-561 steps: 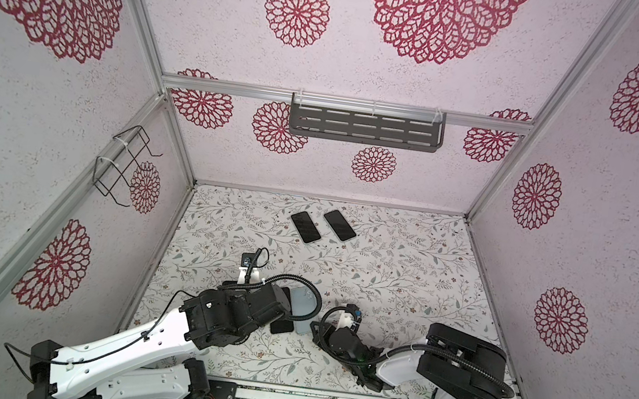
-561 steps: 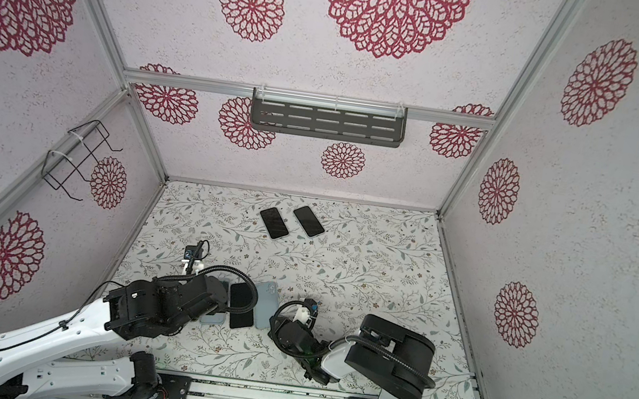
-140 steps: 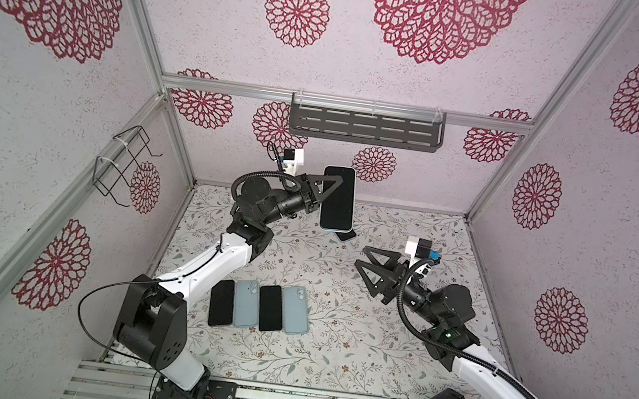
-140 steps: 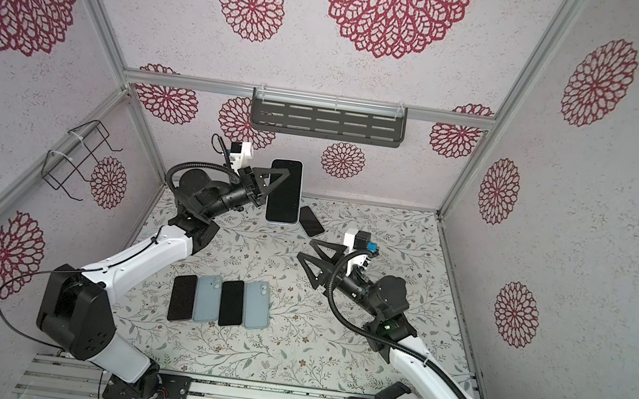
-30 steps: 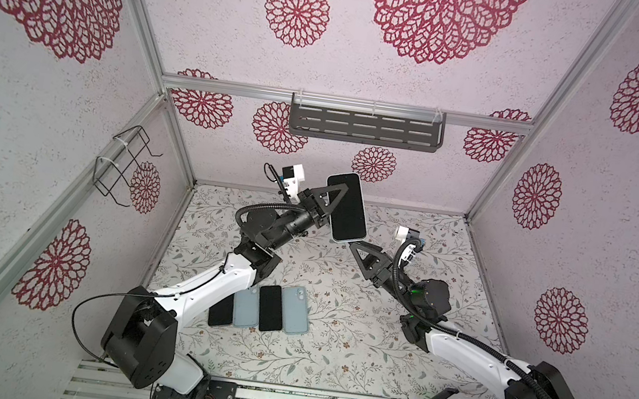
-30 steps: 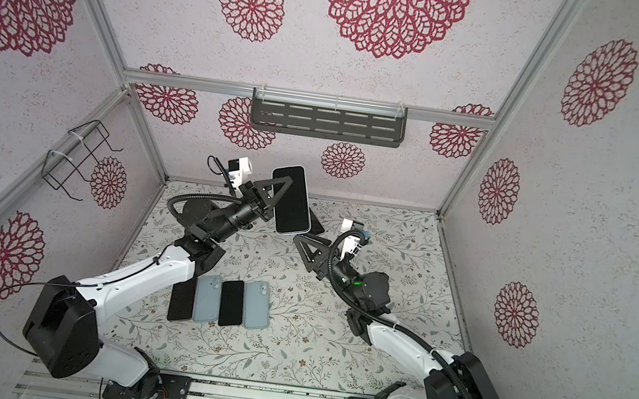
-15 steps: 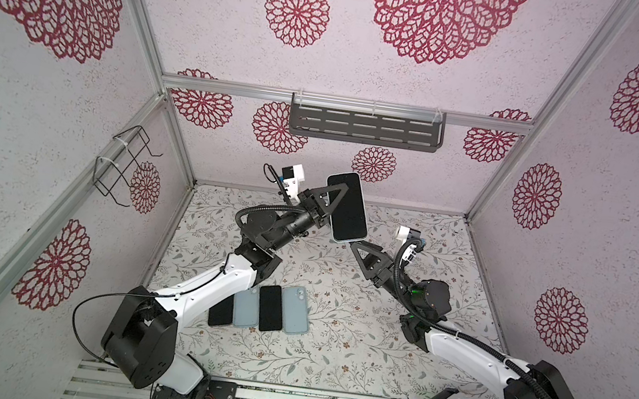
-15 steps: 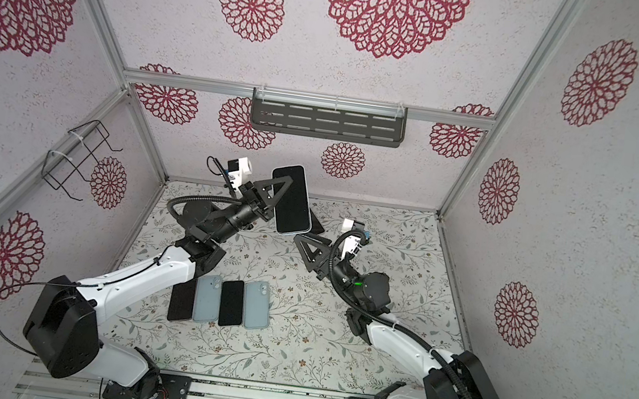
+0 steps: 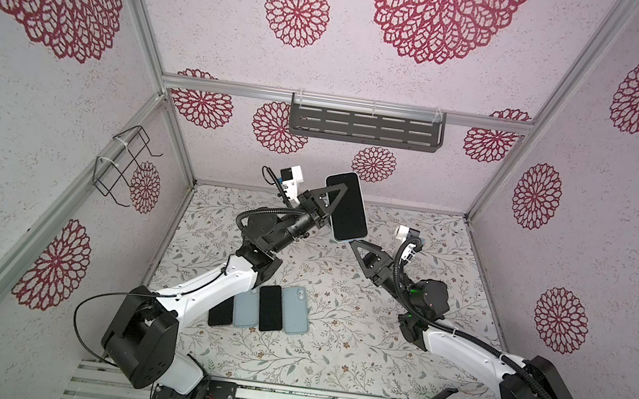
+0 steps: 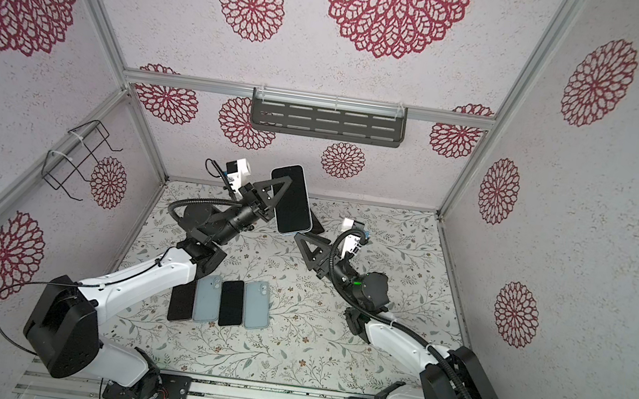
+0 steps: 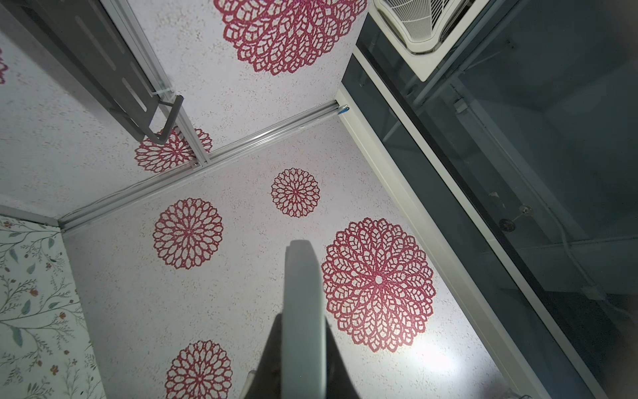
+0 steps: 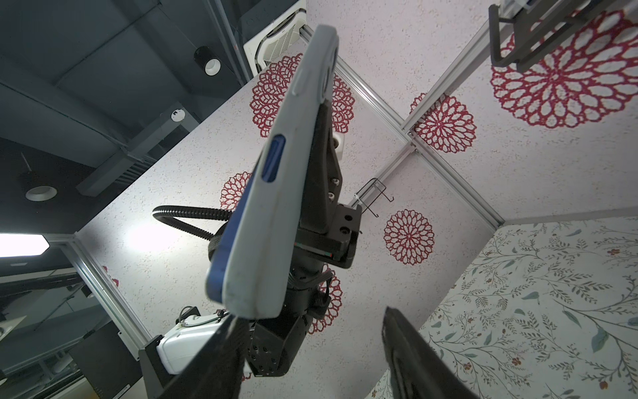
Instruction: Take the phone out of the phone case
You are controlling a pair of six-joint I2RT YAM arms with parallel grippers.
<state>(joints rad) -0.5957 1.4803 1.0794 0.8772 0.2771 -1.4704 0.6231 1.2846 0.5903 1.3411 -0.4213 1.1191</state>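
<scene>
Left gripper (image 9: 336, 196) pinches the cased phone (image 9: 347, 208) aloft; right gripper (image 9: 360, 250) is spread just beneath it.
Both top views show its dark screen, high over the middle of the table; only the right wrist view shows the pale phone case (image 12: 276, 207) back and blue rim.

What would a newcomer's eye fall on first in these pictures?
The cased phone, held aloft high over the middle of the table in the shut left gripper. The right gripper hangs open just below its lower end, and a row of phones and pale blue cases lies on the table.
</scene>
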